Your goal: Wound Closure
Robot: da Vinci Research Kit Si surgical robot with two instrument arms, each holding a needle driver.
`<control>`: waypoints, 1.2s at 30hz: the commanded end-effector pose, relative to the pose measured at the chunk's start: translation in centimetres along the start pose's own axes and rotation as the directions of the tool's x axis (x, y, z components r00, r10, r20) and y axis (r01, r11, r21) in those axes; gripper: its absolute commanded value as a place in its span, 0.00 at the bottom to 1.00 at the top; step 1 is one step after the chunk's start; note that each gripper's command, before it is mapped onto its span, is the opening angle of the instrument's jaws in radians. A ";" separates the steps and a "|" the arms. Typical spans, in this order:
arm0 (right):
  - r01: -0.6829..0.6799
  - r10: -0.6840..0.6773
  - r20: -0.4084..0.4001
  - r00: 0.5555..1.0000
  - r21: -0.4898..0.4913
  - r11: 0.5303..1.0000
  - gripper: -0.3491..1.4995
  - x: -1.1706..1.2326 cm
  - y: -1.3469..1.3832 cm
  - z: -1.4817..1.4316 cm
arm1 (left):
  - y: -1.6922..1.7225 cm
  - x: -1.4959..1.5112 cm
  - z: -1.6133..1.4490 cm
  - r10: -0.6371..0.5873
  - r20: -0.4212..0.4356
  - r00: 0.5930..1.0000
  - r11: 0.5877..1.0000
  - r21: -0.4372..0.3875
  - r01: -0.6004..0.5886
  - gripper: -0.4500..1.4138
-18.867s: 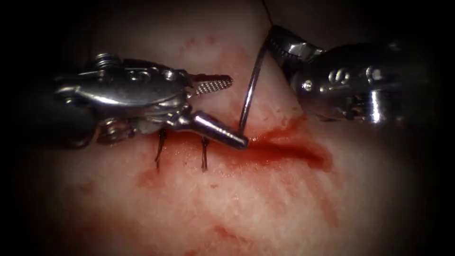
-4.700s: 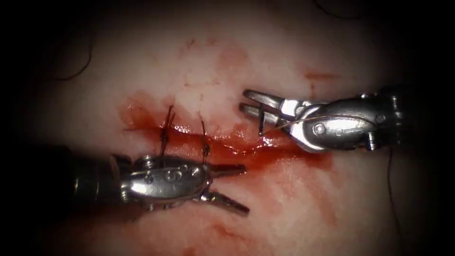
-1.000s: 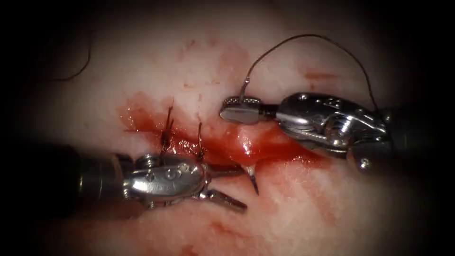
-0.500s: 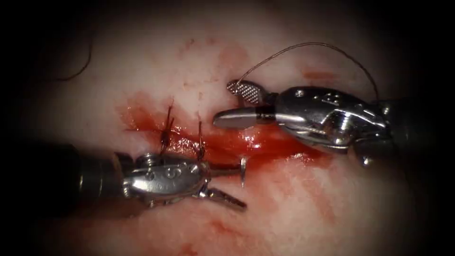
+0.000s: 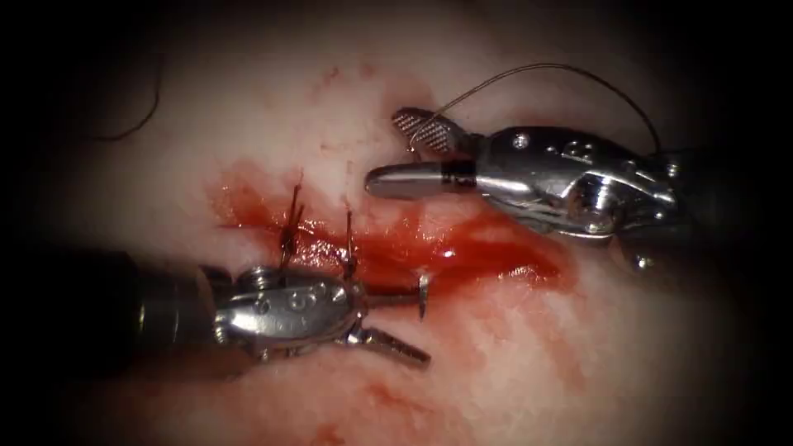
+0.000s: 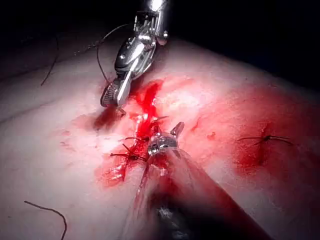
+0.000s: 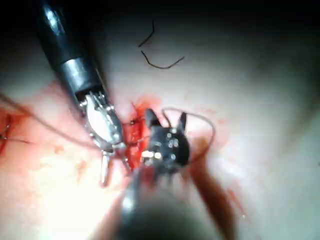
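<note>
The curved needle sits in the tissue (image 5: pixel 496 363). Its tip (image 5: pixel 423 296) stands out of the near lip of the cut (image 5: pixel 487 256), just right of two dark stitches (image 5: pixel 289 233). My left tool (image 5: pixel 421 326) lies on the near side, jaws open and holding nothing, its upper jaw beside the needle tip. My right tool (image 5: pixel 384 149) hovers over the far lip, jaws open and holding nothing. The thread (image 5: pixel 537 68) arcs from beside its upper jaw back over its wrist. The left wrist view shows the left tool (image 6: pixel 167 131), and the right wrist view the right tool (image 7: pixel 167 120).
Red fluid (image 5: pixel 396 248) pools along the cut and stains the near tissue. A cut end of thread (image 5: pixel 136 124) lies at the far left, and another loose piece (image 7: pixel 160 62) lies beyond the tools. A separate stitch (image 6: pixel 267 139) sits off to one side.
One second ago my right tool was shut on the needle's tail; it has opened, let go and lifted slightly away. The raised tissue has settled. The left tool has hardly moved.
</note>
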 end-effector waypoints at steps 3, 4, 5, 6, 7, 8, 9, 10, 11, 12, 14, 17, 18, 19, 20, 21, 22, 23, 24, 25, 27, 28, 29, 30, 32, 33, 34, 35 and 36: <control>0.004 -0.004 0.026 1.000 0.003 1.000 0.00 -0.04 0.07 0.07 | 0.00 -0.03 0.08 -0.001 0.000 1.000 1.000 -0.001 0.001 0.52; 0.005 -0.005 0.028 1.000 -0.007 1.000 0.00 -0.05 0.12 0.04 | 0.01 -0.03 0.08 0.000 0.000 1.000 1.000 -0.001 0.000 0.52; 0.007 -0.007 0.039 0.999 -0.014 1.000 0.00 -0.06 0.14 0.01 | 0.01 -0.03 0.08 0.000 0.003 1.000 1.000 -0.001 0.000 0.52; 0.007 -0.007 0.039 0.999 -0.014 1.000 0.00 -0.06 0.14 0.01 | 0.01 -0.03 0.08 0.000 0.003 1.000 1.000 -0.001 0.000 0.52; 0.009 -0.008 0.050 0.999 -0.016 1.000 0.00 -0.06 0.16 0.00 | 0.01 -0.03 0.08 0.000 0.003 1.000 1.000 -0.001 0.000 0.52; 0.012 -0.011 0.062 0.998 -0.017 1.000 0.00 -0.08 0.17 -0.01 | 0.01 -0.03 0.08 0.000 0.003 1.000 1.000 -0.001 0.000 0.52; 0.016 -0.014 0.074 0.997 -0.018 1.000 0.00 -0.10 0.18 -0.02 | 0.01 -0.03 0.08 0.000 0.003 1.000 1.000 -0.001 0.000 0.52; 0.015 -0.014 0.086 0.996 -0.017 1.000 0.00 -0.15 0.18 -0.02 | 0.01 -0.03 0.08 0.000 0.003 1.000 1.000 -0.001 0.000 0.52; 0.006 -0.004 0.090 0.996 -0.012 1.000 0.00 -0.17 0.17 -0.01 | 0.01 -0.03 0.08 0.000 0.003 1.000 1.000 -0.001 0.000 0.52; -0.015 0.016 0.101 0.995 -0.007 1.000 0.00 -0.19 0.16 0.01 | 0.01 -0.03 0.08 0.000 0.003 1.000 1.000 -0.001 0.000 0.52; -0.063 0.062 0.132 0.989 0.005 0.998 0.00 -0.23 0.12 0.02 | 0.01 -0.03 0.08 0.000 0.003 1.000 1.000 -0.001 0.000 0.52; -0.087 0.086 0.181 0.980 -0.002 0.996 0.00 -0.24 0.06 0.00 | 0.01 -0.03 0.07 0.000 0.003 1.000 1.000 -0.001 0.000 0.52; -0.091 0.090 0.197 0.976 -0.003 0.996 0.00 -0.24 0.04 -0.01 | 0.01 -0.03 0.07 0.000 0.003 1.000 1.000 -0.001 0.000 0.52; -0.097 0.094 0.208 0.974 0.001 0.995 0.00 -0.24 0.01 -0.01 | 0.01 -0.03 0.07 0.000 0.003 1.000 1.000 -0.001 0.000 0.52; -0.097 0.094 0.208 0.974 0.001 0.995 0.00 -0.24 0.01 -0.01 | 0.01 -0.03 0.07 0.000 0.003 1.000 1.000 -0.001 0.000 0.52; -0.119 0.113 0.231 0.966 0.010 0.993 0.00 -0.25 -0.05 -0.01 | 0.01 -0.03 0.07 0.000 0.003 1.000 1.000 -0.001 0.000 0.52; -0.119 0.113 0.231 0.966 0.010 0.993 0.00 -0.25 -0.05 -0.01 | 0.01 -0.03 0.07 0.000 0.003 1.000 1.000 -0.001 0.000 0.52; -0.130 0.121 0.253 0.960 0.016 0.991 0.00 -0.26 -0.09 -0.02 | 0.01 -0.03 0.07 0.000 0.003 1.000 1.000 -0.001 0.000 0.52; -0.130 0.121 0.253 0.960 0.016 0.991 0.00 -0.26 -0.09 -0.02 | 0.01 -0.03 0.07 0.000 0.003 1.000 1.000 -0.001 0.000 0.52; -0.141 0.130 0.266 0.955 0.022 0.990 0.00 -0.26 -0.12 -0.02 | 0.01 -0.03 0.07 0.000 0.003 1.000 1.000 -0.001 0.000 0.52; -0.158 0.143 0.289 0.947 0.028 0.987 0.00 -0.26 -0.17 -0.04 | 0.01 -0.03 0.07 0.000 0.003 1.000 1.000 -0.002 0.000 0.52; -0.163 0.147 0.294 0.944 0.031 0.986 0.00 -0.26 -0.20 -0.05 | 0.01 -0.03 0.07 0.000 0.003 1.000 1.000 -0.002 0.000 0.52; -0.163 0.146 0.301 0.942 0.034 0.986 0.00 -0.26 -0.22 -0.06 | 0.01 -0.03 0.07 0.000 0.003 1.000 1.000 -0.002 0.000 0.52; -0.170 0.151 0.303 0.941 0.036 0.985 0.00 -0.26 -0.24 -0.06 | 0.01 -0.03 0.07 0.000 0.003 1.000 1.000 -0.002 0.000 0.52; -0.178 0.156 0.308 0.939 0.044 0.983 0.00 -0.25 -0.27 -0.06 | 0.01 -0.03 0.07 0.000 0.003 1.000 1.000 -0.002 0.000 0.52; -0.184 0.162 0.307 0.938 0.047 0.982 0.00 -0.25 -0.28 -0.06 | 0.01 -0.03 0.07 -0.006 0.004 1.000 1.000 -0.002 0.006 0.52; -0.188 0.163 0.280 0.946 0.064 0.980 0.00 -0.25 -0.27 -0.06 | 0.02 -0.01 0.06 -0.002 0.003 1.000 1.000 -0.003 0.002 0.52; -0.188 0.163 0.280 0.946 0.064 0.980 0.00 -0.25 -0.27 -0.06 | 0.02 -0.01 0.06 -0.002 0.003 1.000 1.000 -0.003 0.002 0.52; -0.188 0.166 0.261 0.951 0.063 0.980 0.21 -0.25 -0.26 -0.06 | 0.03 0.01 0.05 0.009 0.001 1.000 1.000 -0.004 -0.009 0.52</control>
